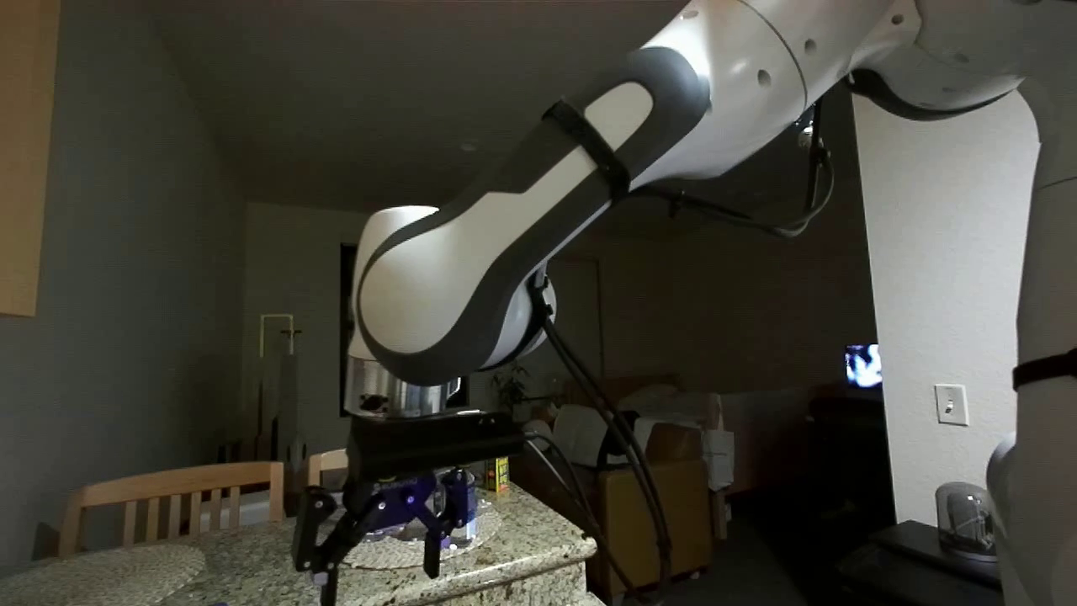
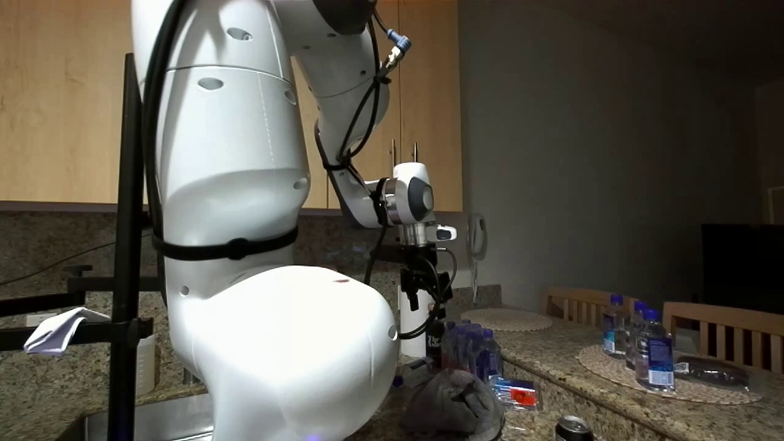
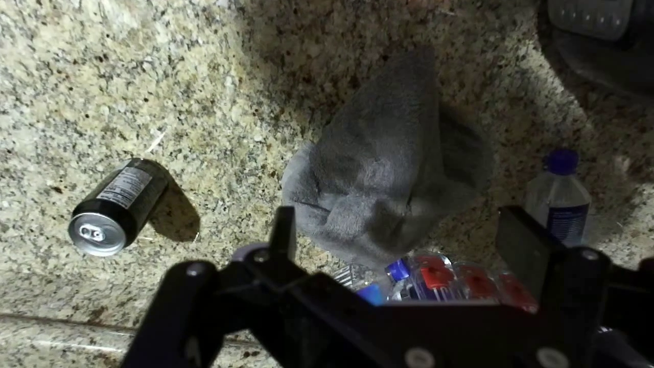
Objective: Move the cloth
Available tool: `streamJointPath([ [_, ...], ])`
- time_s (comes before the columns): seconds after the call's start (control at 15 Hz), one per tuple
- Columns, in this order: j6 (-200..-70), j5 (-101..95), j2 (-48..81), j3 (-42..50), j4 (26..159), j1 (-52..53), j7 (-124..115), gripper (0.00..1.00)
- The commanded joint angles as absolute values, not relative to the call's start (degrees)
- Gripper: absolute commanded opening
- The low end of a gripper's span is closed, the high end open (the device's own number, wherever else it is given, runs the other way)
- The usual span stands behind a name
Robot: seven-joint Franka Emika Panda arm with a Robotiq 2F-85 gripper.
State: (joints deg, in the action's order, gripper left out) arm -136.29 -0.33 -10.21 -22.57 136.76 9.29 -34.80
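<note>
The cloth is a grey, crumpled, bunched piece of fabric lying on the granite counter. In the wrist view the cloth (image 3: pixel 378 153) fills the middle, with a peaked fold toward the top. The cloth (image 2: pixel 456 407) also shows in an exterior view at the bottom, beside the bottles. My gripper (image 3: pixel 401 227) is open with nothing between its fingers; the cloth appears beyond the fingertips, apart from them. In an exterior view the gripper (image 1: pixel 380 571) points down with fingers spread. The gripper (image 2: pixel 424 297) also shows above the counter near the bottles, partly hidden by cables.
A dark can (image 3: pixel 117 204) stands left of the cloth. Bottles with red labels (image 3: pixel 434 278) and a blue-capped bottle (image 3: pixel 567 214) are close to it. A dark device (image 3: pixel 592 18) sits at the top right. More bottles (image 2: pixel 655 355) stand on a raised counter's placemat.
</note>
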Motion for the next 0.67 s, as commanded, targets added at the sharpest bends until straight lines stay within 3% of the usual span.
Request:
streamJointPath([
  [0.0,-138.76,-3.16,-4.08,-21.54,133.34,10.43,-34.47,1.00],
  [0.6,-146.09,-11.40,11.45,-14.69,126.85,14.73,-39.30,1.00],
])
